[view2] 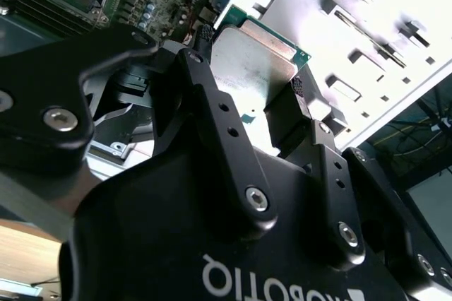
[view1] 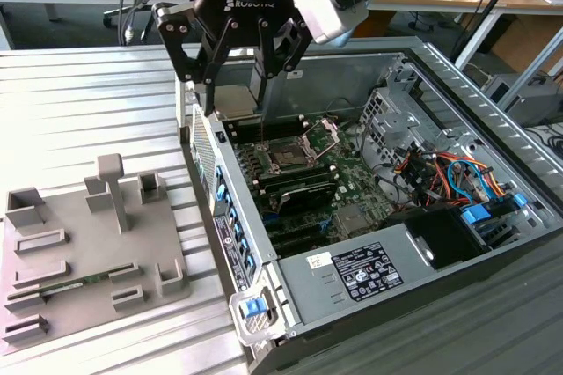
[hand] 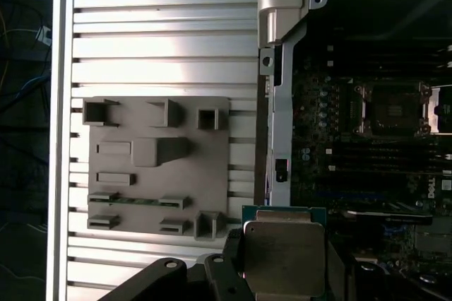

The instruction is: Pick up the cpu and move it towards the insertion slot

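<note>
Gripper (view2: 250, 61) was clamped shut on the cpu (hand: 282, 255), holding it in the air over the PC case (view1: 230, 234) wall. Insertion slot (view1: 287, 158) lay below, toward the exterior view's right.

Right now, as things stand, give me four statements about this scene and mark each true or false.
1. The gripper is clamped on the cpu. True.
2. The cpu sits in the insertion slot. False: the slot is empty, and the cpu is in the gripper, apart from it.
3. A grey fixture lies on the slatted table beside the computer case. True.
4. The computer case is closed up. False: it lies open, with its green board showing.
</note>
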`<state>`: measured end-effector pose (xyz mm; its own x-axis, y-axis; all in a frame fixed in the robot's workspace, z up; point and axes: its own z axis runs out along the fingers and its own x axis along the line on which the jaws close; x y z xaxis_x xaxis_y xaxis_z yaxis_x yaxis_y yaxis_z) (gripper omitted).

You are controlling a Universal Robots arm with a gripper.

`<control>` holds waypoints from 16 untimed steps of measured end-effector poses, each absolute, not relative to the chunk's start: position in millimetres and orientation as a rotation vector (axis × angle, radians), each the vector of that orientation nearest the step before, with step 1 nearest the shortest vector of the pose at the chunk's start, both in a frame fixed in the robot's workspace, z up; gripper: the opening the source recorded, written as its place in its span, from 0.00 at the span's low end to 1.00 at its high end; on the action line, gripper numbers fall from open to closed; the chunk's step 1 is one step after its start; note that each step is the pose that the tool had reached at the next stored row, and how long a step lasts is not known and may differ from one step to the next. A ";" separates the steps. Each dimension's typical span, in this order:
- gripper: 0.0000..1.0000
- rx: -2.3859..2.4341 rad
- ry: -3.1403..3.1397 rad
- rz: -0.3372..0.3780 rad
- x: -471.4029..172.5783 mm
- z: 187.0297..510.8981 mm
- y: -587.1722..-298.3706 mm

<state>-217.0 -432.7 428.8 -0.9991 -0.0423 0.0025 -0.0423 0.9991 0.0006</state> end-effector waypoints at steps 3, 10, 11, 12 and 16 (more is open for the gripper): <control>0.55 0.066 -3.138 -0.001 -212.9 428.8 -432.7; 0.55 0.066 -3.138 -0.001 -204.8 428.8 -432.7; 0.55 0.066 -3.138 -0.001 -203.5 428.8 -432.7; 0.55 0.066 -3.138 -0.001 -202.6 428.8 -432.7; 0.55 0.066 -3.138 -0.001 -197.6 428.8 -432.7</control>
